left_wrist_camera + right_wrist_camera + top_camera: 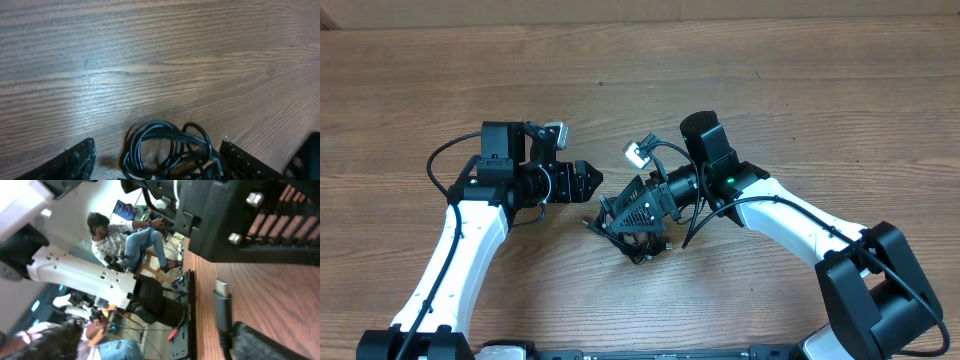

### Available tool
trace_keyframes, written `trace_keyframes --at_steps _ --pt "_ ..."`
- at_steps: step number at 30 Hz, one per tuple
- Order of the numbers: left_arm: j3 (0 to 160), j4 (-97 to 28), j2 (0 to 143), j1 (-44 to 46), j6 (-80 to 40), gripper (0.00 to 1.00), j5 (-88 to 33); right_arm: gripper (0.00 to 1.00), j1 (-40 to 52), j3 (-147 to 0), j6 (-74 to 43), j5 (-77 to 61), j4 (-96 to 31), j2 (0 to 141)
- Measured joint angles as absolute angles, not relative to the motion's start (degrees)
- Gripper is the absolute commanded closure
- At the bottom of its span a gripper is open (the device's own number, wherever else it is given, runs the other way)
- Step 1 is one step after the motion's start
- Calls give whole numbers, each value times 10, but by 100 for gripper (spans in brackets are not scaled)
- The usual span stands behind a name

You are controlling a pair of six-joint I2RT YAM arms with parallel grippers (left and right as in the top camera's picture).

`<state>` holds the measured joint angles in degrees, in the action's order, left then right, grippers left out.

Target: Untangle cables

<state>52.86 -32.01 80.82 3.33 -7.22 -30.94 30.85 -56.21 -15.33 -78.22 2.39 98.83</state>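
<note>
The cables are a small knotted bundle of thin black wires on the wooden table, just below the middle. In the left wrist view the bundle's loops lie between my left gripper's two open fingers. In the overhead view my left gripper sits just up and left of the bundle. My right gripper is high over the bundle's top and looks open. In the right wrist view a plug end lies against the right finger of my right gripper, with a gap to the left finger.
Bare wooden table lies all around. The two arms meet close together at the centre. The right gripper's finger shows at the right edge of the left wrist view. People and equipment show beyond the table edge.
</note>
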Motion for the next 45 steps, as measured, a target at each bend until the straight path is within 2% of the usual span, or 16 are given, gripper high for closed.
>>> trace_keyframes --at_steps 3,8,15,23,32,37,45 --pt "529 -326 808 33 -74 16 -309 0 309 -562 -156 -751 -11 988" --pt "529 -333 808 33 -74 12 -305 0 309 -566 -218 -562 -136 985" --pt "529 -332 808 33 -75 6 -302 0 309 -566 -270 -432 -225 984" --pt "529 -332 808 33 -76 0 -301 0 309 -566 -283 -364 -216 984" --pt "529 -332 808 33 -76 0 -295 0 327 -566 -296 -313 -211 984" --pt "529 -335 808 33 -76 0 -259 7 353 -566 -303 -248 -211 984" --pt "529 -358 808 33 -76 0 -172 23 374 -566 -332 -148 -209 984"
